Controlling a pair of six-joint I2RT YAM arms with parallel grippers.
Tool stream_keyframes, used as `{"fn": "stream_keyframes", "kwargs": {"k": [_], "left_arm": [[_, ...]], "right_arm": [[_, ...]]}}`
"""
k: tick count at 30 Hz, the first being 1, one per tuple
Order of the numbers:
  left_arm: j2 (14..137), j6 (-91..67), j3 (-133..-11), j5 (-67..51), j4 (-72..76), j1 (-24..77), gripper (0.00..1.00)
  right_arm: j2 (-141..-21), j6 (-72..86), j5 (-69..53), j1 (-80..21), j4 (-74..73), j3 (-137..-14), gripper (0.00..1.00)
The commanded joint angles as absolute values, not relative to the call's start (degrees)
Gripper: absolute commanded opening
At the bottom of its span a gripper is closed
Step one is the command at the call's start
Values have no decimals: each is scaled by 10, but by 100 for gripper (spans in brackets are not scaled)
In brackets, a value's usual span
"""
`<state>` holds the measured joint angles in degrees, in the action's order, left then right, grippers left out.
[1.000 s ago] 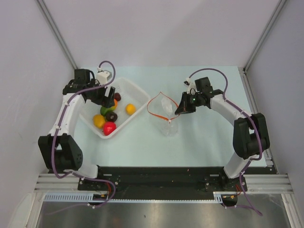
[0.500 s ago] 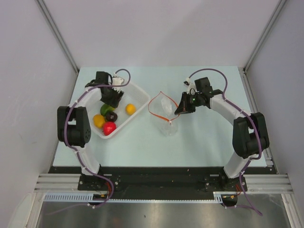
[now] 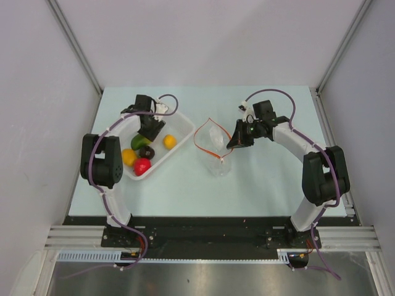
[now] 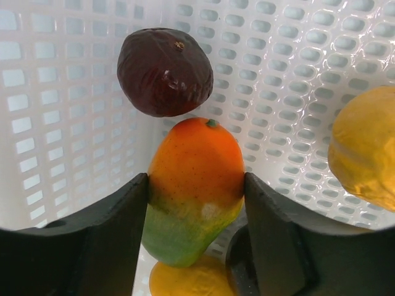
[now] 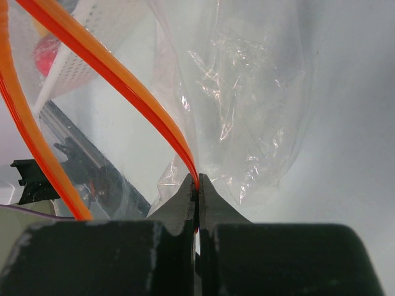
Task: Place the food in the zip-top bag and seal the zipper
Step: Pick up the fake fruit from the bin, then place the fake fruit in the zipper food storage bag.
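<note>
Left fingers (image 4: pixel 111 246) are clamping a toy mango (image 4: pixel 196 166) in the basket (image 4: pixel 308 61); right fingers (image 5: pixel 179 213) are pinching the zipper (image 5: pixel 123 92).
The left pair is standing moderately apart, both inner faces pressing the mango's orange-and-green sides inside the white perforated basket. The right pair is pressing tight together on the red-orange zipper strip of the zip-top bag (image 3: pixel 214 148), whose mouth is gaping in a loop. The bag is sitting on the counter (image 3: pixel 265 179) just right of the basket. Counts: one bag, one basket. From above, five food pieces are showing in the basket, the left arm covering part of it. The left wrist view is showing one dark purple-brown fruit (image 4: pixel 165 71) just beyond the mango and two yellow pieces (image 4: pixel 364 148) near it.
</note>
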<state>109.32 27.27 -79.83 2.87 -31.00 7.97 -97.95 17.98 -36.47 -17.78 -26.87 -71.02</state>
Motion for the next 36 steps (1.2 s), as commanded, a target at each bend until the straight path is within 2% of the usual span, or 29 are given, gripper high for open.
{"fn": "stream_keyframes", "kwargs": {"k": [1,6,9,13,15,18,19,21,23,29,36], "left_arm": [[1088,284,-809,41,-330,84,73],[1124,288,-819,53,-338,84,77],[1115,282,-826,44,-342,84,68],[1059,272,-852,9,-366,84,45],[1011,254,-883,-13,-380,84,42],[961,220,-931,-122,-390,87,41],[931,208,-939,-176,-389,90,45],[908,173,-960,-232,-380,115,47],[866,137,-937,-290,-326,155,46],[787,82,-777,-337,-69,296,48],[871,71,-781,-338,-51,395,45]], "right_arm": [[-984,181,-372,-179,-258,-723,0],[-983,178,-370,-181,-258,-724,0],[-979,177,-368,-179,-259,-723,0],[-978,175,-369,-178,-263,-722,0],[-978,178,-373,-178,-261,-722,0],[-983,180,-377,-180,-260,-726,0],[-984,182,-379,-181,-260,-726,0],[-989,183,-385,-181,-260,-726,0],[-991,185,-391,-179,-258,-724,0],[-996,187,-413,-178,-252,-722,0],[-999,192,-437,-175,-250,-727,0]]}}
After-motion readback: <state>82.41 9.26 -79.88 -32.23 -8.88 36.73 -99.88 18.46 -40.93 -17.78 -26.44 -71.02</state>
